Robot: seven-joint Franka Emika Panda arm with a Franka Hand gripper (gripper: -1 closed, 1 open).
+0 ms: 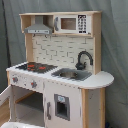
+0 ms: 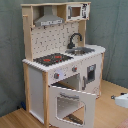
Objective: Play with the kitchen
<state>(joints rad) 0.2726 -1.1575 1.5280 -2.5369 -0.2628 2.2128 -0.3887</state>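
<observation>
Kitchen with oven door hanging open, arm barely seen.

The open door could be struck or forced past its hinge by a careless approach. Only a pale part, likely the gripper, is seen at the second exterior view's right edge, low beside the kitchen; its finger state cannot be told.

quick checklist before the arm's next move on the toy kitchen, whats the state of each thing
1. Oven door open: ok, it is swung out in the second exterior view.
2. Stove top free of loose things: ok.
3. Sink free of loose things: ok as far as visible.
4. Faucet upright over the sink: ok.
5. Right cabinet door shut: ok.
6. End effector position and state: cannot tell, only a pale part, likely the gripper, shows at the second exterior view's right edge.
</observation>
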